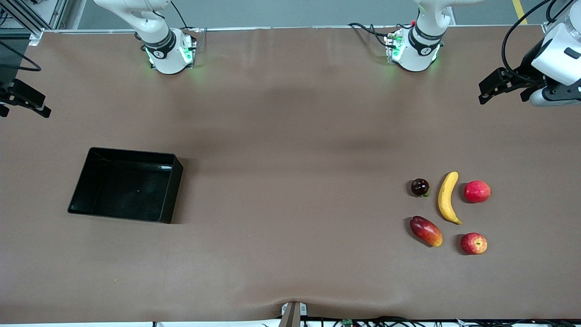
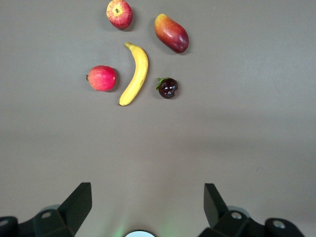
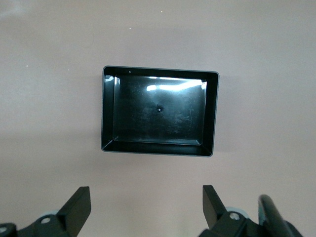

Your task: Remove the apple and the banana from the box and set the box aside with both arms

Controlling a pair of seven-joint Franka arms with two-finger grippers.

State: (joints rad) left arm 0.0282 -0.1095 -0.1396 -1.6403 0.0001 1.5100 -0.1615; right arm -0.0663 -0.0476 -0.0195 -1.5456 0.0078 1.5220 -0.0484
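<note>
Box [image 1: 125, 185] sits empty, fruit lies on the bench; both tools, left [image 1: 492, 88] and right [image 1: 25, 101], hang spread, and the left risks taking the plain red fruit [image 1: 477, 191] for the apple [image 1: 473, 243].

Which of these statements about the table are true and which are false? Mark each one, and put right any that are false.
1. The box has fruit in it. False: it is empty.
2. The banana lies on the table between a dark round fruit and a pinkish-red round fruit. True.
3. The apple is nearer to the front camera than the banana. True.
4. The left gripper is shut on the banana. False: it is open, up in the air at the left arm's end of the table.
5. The right gripper is open above the box. True.
</note>
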